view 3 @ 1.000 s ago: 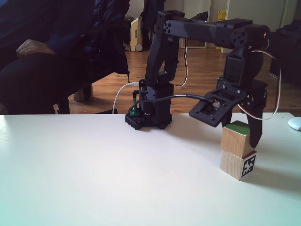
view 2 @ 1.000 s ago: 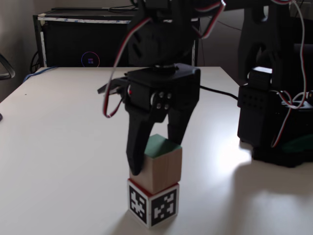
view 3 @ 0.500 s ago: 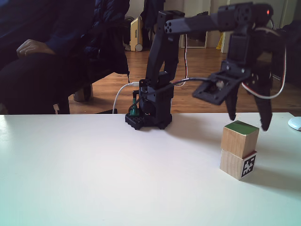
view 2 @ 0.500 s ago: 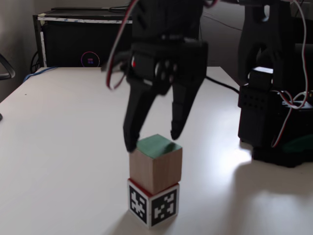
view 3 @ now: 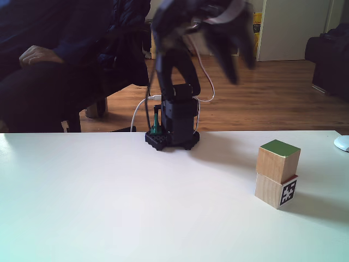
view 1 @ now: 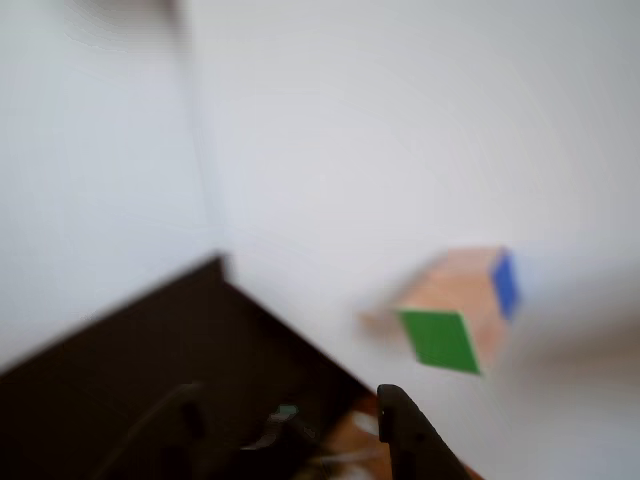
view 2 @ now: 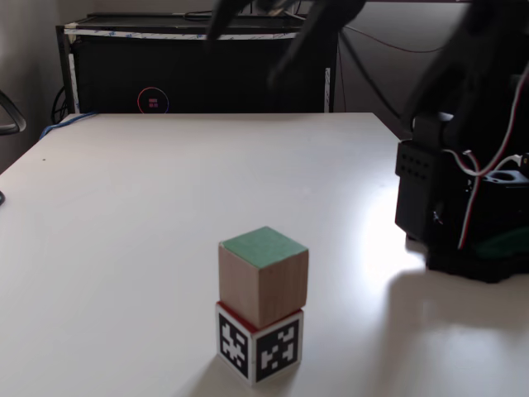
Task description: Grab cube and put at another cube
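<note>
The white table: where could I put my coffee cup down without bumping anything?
The table is bare across the wide stretch between the arm's base and the stacked cubes, green-faced cube on the tagged cube. Bare too in front of the stack. It is crowded around the base, with its cables.

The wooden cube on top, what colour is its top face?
Green, clearest in a fixed view on the top wooden cube.

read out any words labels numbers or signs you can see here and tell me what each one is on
No readable words or numbers.
Lower cube: black-and-white square marker patterns on two faces, not text; one also shows in another fixed view.
Black box behind the table: round glowing display, characters too small to read.
</note>
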`<action>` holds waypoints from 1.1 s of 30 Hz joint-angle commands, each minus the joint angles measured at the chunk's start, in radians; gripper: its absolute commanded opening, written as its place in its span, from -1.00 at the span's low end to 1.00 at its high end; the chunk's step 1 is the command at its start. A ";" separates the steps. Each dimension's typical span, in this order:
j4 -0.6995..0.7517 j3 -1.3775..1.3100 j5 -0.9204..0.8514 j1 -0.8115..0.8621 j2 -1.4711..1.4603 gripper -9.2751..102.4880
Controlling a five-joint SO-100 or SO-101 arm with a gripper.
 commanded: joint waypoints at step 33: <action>-0.304 1.391 -0.179 0.339 0.974 -0.83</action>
